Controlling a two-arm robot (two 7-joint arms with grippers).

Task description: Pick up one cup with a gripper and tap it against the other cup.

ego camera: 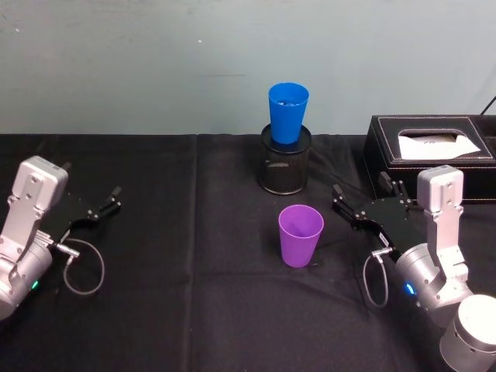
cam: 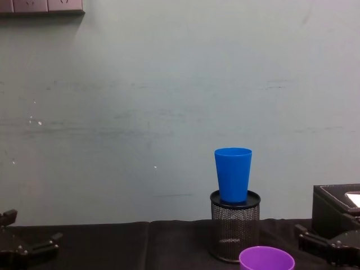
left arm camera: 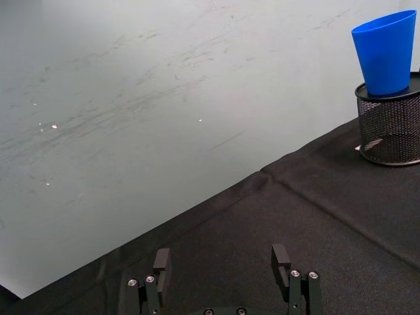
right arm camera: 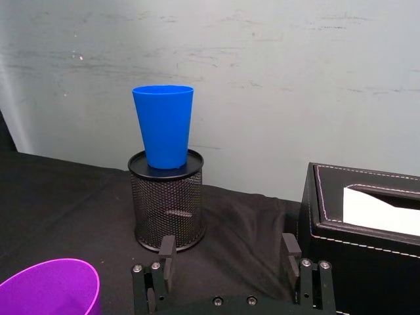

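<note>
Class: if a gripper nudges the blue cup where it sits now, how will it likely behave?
The blue cup sits narrow end down on top of the upturned black mesh holder, so a nudge would probably tilt it. It looks like thin, smooth, empty plastic: likely light and perhaps slippery.

Four cameras, one tabletop scene.
Head looks down on the surface [ego camera: 155, 310]; chest looks level across it; each wrist view faces the wall, both sharing the blue cup [right arm camera: 163, 125].

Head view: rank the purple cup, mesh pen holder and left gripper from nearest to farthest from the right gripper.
1. Purple cup, just to the left of the right gripper.
2. Mesh pen holder, farther back, under the blue cup.
3. Left gripper, across the table.
</note>
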